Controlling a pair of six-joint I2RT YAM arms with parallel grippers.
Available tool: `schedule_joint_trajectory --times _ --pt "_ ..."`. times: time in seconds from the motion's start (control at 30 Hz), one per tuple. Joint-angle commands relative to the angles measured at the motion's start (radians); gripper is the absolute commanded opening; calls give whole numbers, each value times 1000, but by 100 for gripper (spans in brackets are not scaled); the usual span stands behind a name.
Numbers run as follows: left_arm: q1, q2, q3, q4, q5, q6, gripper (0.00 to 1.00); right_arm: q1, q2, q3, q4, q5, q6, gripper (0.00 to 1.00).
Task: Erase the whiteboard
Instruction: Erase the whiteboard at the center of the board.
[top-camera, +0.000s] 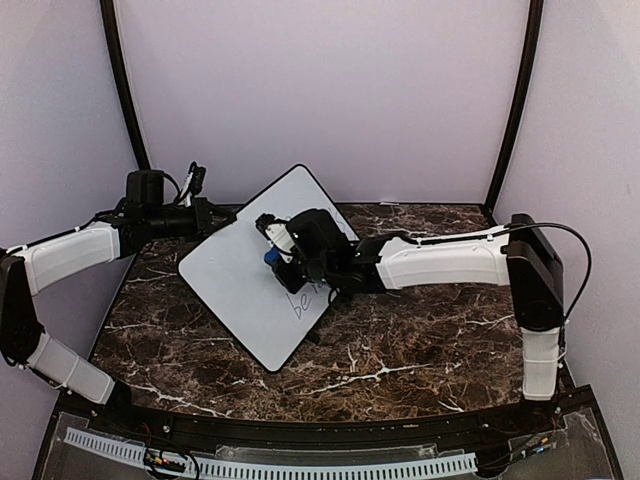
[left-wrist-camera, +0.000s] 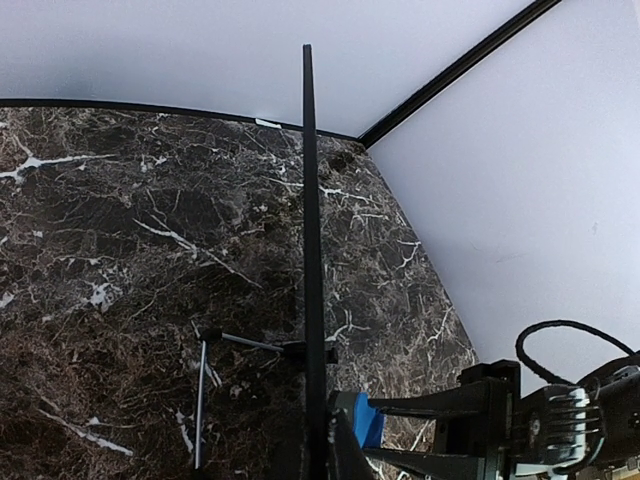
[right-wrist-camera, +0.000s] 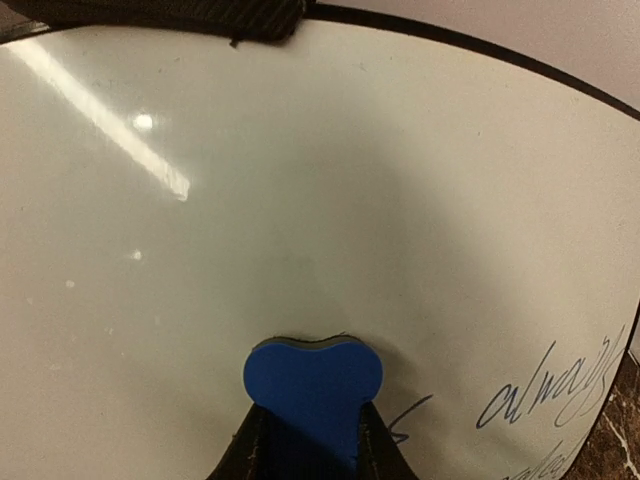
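The whiteboard (top-camera: 240, 275) stands tilted on the marble table, with dark handwriting (top-camera: 305, 300) at its lower right. My left gripper (top-camera: 215, 220) is shut on the board's upper left rim. In the left wrist view the board shows edge-on as a thin black line (left-wrist-camera: 309, 200) running down between my left gripper's (left-wrist-camera: 318, 462) jaws. My right gripper (top-camera: 275, 255) is shut on a small blue eraser (top-camera: 272, 257) and presses it against the board's face. In the right wrist view the eraser (right-wrist-camera: 313, 380) sits squeezed in my right gripper (right-wrist-camera: 313, 445) on the whiteboard (right-wrist-camera: 300, 180), left of the writing (right-wrist-camera: 550, 385).
A thin wire stand (left-wrist-camera: 205, 400) props the board from behind on the dark marble table (top-camera: 400, 350). Pale walls with black corner posts (top-camera: 512, 100) close in the back and sides. The right arm (top-camera: 440, 262) stretches across the table's middle.
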Motion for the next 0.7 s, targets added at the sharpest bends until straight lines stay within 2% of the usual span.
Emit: schedule_joint_trajectory --times 0.0,0.13,0.23,0.37,0.67 --pt "-22 -40 8 65 68 5 0 -6 -47 -205 -21 -20 48 20" --pt "-22 -36 7 68 71 2 0 -6 -102 -323 2 -16 75 20" --pt "-22 -38 7 69 70 1 0 -6 -104 -324 5 -13 86 20" --pt "-23 -37 5 69 69 2 0 -5 -66 -220 -1 -15 70 20" --pt "-23 -38 5 66 68 6 0 -13 99 129 -69 40 -24 20"
